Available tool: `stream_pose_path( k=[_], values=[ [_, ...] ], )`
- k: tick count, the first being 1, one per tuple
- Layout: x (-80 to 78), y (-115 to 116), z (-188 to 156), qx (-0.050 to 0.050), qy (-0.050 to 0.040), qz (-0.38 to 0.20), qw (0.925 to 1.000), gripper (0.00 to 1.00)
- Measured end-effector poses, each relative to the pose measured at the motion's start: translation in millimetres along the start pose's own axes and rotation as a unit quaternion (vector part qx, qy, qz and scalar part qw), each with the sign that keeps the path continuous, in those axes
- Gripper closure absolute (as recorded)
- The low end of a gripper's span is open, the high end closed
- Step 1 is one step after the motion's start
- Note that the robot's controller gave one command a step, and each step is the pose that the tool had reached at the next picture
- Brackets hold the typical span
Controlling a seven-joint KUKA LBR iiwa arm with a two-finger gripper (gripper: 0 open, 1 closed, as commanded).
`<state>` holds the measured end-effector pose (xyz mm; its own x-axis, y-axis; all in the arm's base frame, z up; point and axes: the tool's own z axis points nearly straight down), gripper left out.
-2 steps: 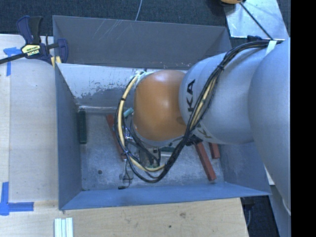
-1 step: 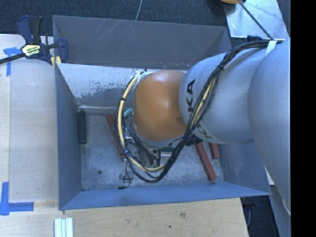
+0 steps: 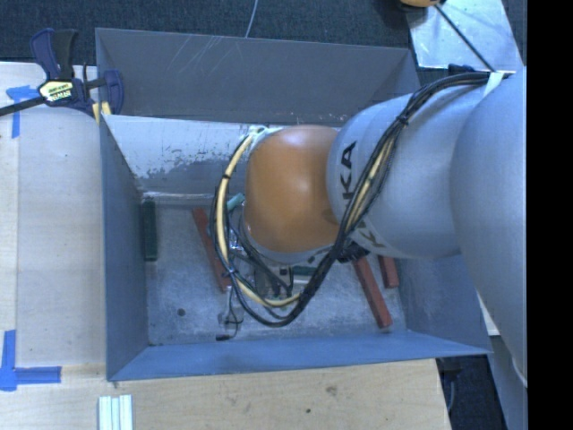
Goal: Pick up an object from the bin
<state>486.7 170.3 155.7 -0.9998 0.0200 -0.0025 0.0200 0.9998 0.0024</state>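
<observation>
Claw (image 3: 242,280) beside reddish stick (image 3: 205,233) (contact unclear)

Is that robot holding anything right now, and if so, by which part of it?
It cannot be told: the robot's orange cover hides what is under it. Reddish sticks poke out from beneath it; a dark bar lies apart at the left.
</observation>
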Motion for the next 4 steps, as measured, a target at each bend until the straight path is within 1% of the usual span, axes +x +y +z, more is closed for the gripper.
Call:
stream_pose_path(
  k=[1, 2, 3, 4],
  values=[
    [-5.5, -9.9, -35.7, 0.003, 0.0031, -0.025, 0.9997, 0.00],
    [-30.1, -39.4, 28.0, 0.001, -0.0001, -0.202, 0.9793, 0.00],
    [-37.6, -71.9, 74.2, 0.001, -0.0004, -0.047, 0.9989, 0.00],
    [-37.4, -97.7, 78.3, 0.001, 0.0020, -0.137, 0.9906, 0.00]
  ],
)
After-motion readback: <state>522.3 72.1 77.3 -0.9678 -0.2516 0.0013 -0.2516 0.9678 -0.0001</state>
